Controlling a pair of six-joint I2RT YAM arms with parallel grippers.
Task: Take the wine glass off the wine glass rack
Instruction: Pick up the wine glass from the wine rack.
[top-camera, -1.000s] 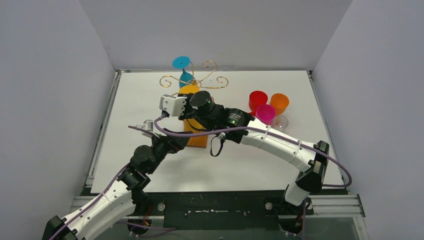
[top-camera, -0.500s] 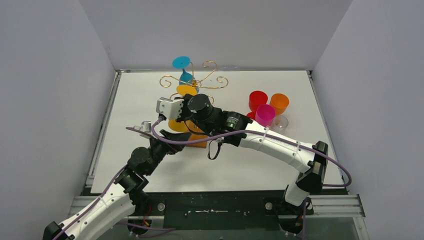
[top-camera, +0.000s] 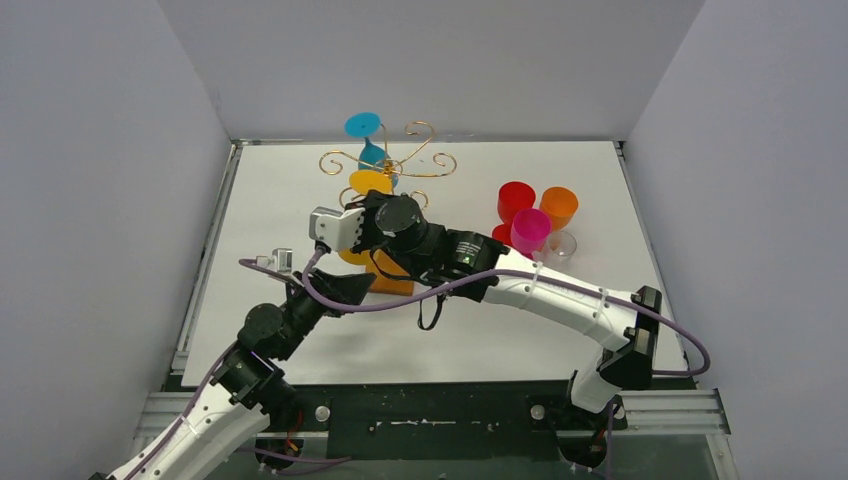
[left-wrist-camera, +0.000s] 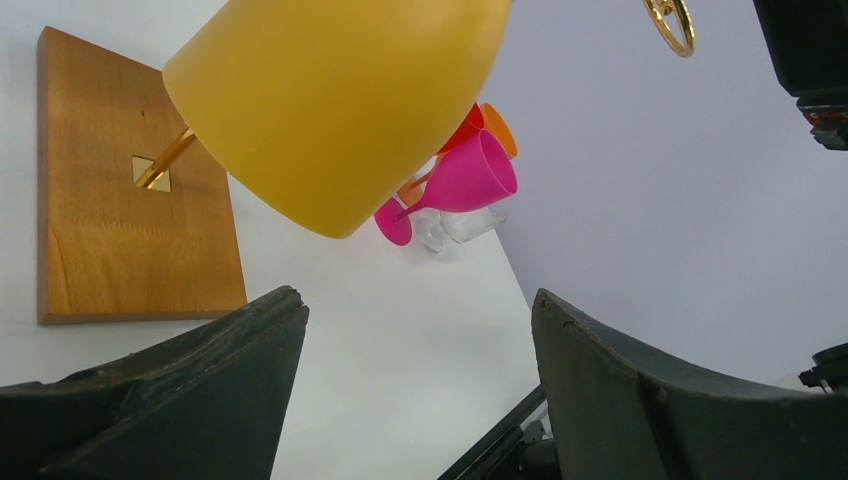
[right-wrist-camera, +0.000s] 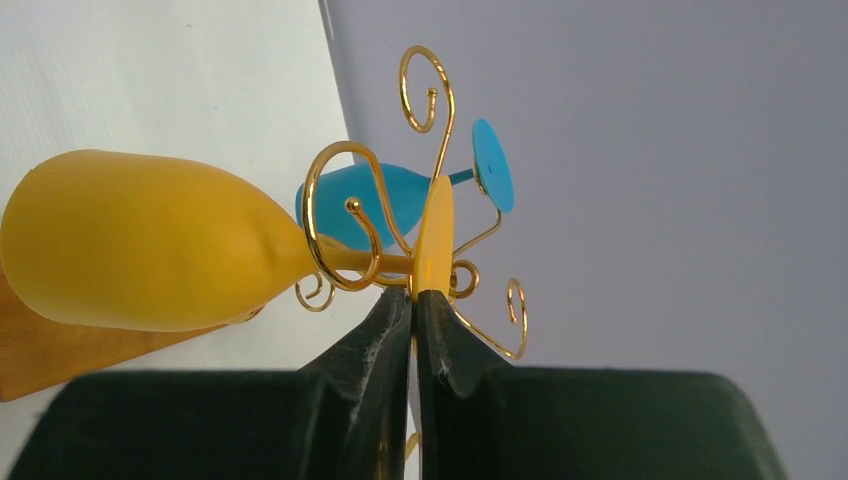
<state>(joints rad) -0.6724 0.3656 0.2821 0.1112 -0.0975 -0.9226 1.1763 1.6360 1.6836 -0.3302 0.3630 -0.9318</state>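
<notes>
The right gripper (right-wrist-camera: 412, 296) clamps the yellow wine glass (right-wrist-camera: 140, 245) by its foot; left gripper (left-wrist-camera: 415, 302) gapes below.

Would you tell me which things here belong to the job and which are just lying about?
Job: yellow wine glass; right gripper pinching its foot; left gripper open below it; rack.
Lying about: blue glass on the rack, red glass, orange glass, pink glass, clear glass.

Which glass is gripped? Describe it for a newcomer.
Find the gold wire rack on its wooden base, centre of the white table. Two glasses hang on it. Pick the yellow wine glass on the near side, not the blue glass behind.
</notes>
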